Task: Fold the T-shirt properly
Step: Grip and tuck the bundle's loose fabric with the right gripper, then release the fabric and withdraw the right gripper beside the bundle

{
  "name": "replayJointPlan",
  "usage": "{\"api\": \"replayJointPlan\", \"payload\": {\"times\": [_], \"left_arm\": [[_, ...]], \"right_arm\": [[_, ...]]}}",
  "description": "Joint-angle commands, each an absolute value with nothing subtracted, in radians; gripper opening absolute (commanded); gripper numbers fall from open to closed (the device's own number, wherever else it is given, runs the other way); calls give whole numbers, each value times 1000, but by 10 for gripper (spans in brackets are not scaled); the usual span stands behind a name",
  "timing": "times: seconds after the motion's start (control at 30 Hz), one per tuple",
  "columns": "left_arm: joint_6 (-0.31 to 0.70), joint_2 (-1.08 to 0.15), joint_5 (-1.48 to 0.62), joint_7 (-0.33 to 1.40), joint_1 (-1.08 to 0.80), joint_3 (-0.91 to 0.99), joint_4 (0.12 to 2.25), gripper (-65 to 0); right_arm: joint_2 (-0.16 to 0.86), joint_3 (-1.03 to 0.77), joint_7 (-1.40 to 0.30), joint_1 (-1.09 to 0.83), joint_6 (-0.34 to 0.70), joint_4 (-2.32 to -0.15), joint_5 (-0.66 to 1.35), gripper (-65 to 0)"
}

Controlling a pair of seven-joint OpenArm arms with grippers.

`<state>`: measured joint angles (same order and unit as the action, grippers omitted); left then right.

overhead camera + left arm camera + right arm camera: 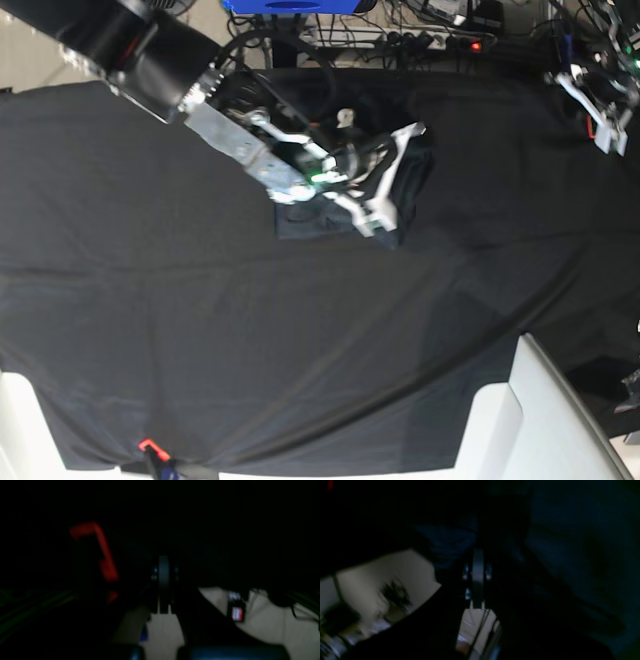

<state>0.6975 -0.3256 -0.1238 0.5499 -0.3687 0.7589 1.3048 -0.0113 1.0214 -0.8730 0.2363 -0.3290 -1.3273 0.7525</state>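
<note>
The T-shirt lies as a small folded dark grey bundle at the middle back of the black table covering. My right gripper hangs directly over the bundle, reaching in from the upper left. In the right wrist view its fingers are pressed together, with bluish T-shirt cloth beside them; whether any cloth is pinched does not show. My left gripper is far off at the back right corner, away from the shirt. The left wrist view shows its fingers shut on nothing.
A white block rises at the front right corner. A red clip sits on the cloth's front edge. Cables and a power strip run behind the table. A red clamp shows dimly in the left wrist view.
</note>
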Motion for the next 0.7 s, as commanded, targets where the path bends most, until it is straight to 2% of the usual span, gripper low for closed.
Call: {"api": "replayJointPlan", "payload": {"times": [0.0, 0.1, 0.23, 0.33, 0.4, 0.53, 0.67], "left_arm": [[698, -349, -131, 541, -363, 766, 1320, -650], [698, -349, -131, 542, -331, 765, 1320, -650], [698, -348, -131, 542, -298, 765, 1320, -650], [698, -348, -131, 544, -277, 748, 1320, -650], [698, -348, -131, 544, -272, 717, 1320, -650], [698, -363, -131, 544, -275, 691, 1317, -650], [698, -387, -131, 542, -306, 713, 1311, -650]], "right_arm": [[-35, 1059, -871, 266, -318, -1342, 759, -650], [-59, 1171, -871, 302, -318, -1326, 763, -648], [-102, 1199, -894, 325, -302, -1254, 762, -648], [-113, 1205, -901, 335, -197, -1222, 759, -648], [-113, 1211, -905, 344, -176, -1230, 763, -648], [-102, 1204, -940, 346, -223, -1330, 768, -650], [-54, 1112, -943, 332, -332, -1466, 762, -650]]}}
